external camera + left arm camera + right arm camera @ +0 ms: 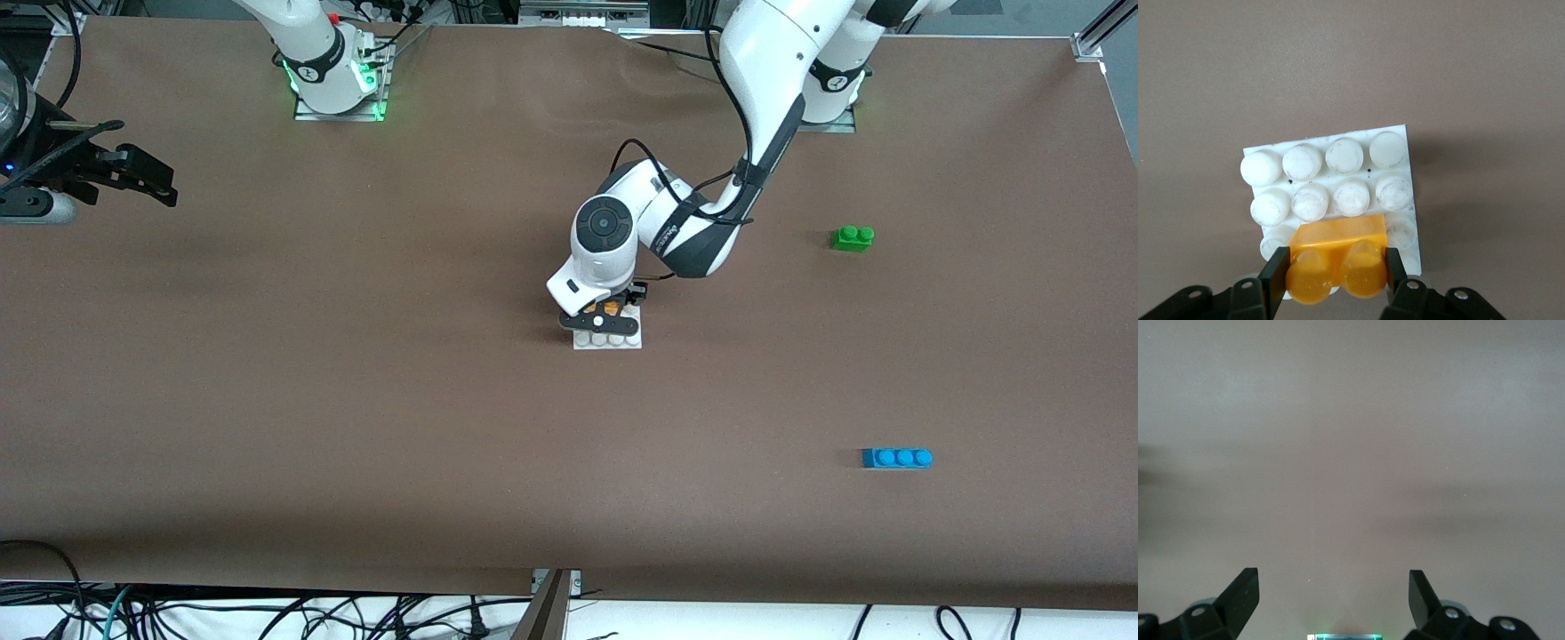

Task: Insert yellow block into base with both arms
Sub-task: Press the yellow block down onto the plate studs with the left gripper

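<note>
At the middle of the brown bench [356, 400], the left gripper [608, 313] pinches the yellow block [1337, 261] between its fingers, directly over the studs of the white base [1338, 193]. The right gripper [1333, 593] waits with fingers spread above bare bench near the right arm's end. A green brick [853, 237] and a blue brick [896, 458] lie toward the left arm's end, the blue one nearer the front edge.

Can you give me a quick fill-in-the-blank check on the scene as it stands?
1. The left gripper is shut on the ____ block.
2. That block sits over the white ____.
3. The right gripper, over bare table, is ____.
4. The green brick lies farther from the front camera than the ____ brick.

Missing words: yellow; base; open; blue
</note>
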`<state>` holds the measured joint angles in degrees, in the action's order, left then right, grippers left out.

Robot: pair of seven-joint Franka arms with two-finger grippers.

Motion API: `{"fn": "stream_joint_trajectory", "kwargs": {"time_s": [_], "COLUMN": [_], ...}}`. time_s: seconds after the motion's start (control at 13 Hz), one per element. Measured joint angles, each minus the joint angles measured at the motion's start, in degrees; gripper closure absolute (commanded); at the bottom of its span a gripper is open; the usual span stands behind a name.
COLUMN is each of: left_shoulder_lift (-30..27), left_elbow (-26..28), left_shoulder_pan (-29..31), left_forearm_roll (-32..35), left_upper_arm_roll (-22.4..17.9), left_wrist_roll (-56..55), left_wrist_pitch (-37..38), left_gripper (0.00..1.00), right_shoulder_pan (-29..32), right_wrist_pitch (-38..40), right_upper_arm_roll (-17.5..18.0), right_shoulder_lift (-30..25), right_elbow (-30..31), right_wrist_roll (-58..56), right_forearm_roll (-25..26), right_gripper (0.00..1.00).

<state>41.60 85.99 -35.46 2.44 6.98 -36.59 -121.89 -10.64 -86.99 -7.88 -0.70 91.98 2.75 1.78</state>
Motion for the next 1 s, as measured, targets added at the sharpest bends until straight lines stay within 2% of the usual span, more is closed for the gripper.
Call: {"fn": "stream_joint_trajectory", "kwargs": {"time_s": [0.54,0.61,0.69,1.0], "left_shoulder_lift": [0.4,0.4,0.4,0.4], "left_elbow": [0.2,0.2,0.2,0.3], "left_shoulder_pan": [0.0,0.0,0.0,0.0], "left_forearm_roll": [0.0,0.0,0.0,0.0], "left_upper_arm_roll": [-0.2,-0.2,-0.2,-0.2], "left_wrist_roll": [0.0,0.0,0.0,0.0], "left_wrist_pitch": [0.7,0.7,0.7,0.8], "left_gripper": [0.74,0.61,0.01,0.00], "right_shoulder_pan": [0.0,0.0,0.0,0.0], "right_wrist_pitch": [0.0,0.0,0.0,0.0], "right_upper_arm_roll": [0.0,0.0,0.0,-0.1], "right_shoulder_lift": [0.1,0.1,0.1,0.1], "right_elbow": [0.0,0.0,0.0,0.0], "right_wrist_roll": [0.0,0.0,0.0,0.0], "right_forearm_roll": [0.0,0.0,0.0,0.0], "right_gripper": [0.01,0.01,0.01,0.01]}}
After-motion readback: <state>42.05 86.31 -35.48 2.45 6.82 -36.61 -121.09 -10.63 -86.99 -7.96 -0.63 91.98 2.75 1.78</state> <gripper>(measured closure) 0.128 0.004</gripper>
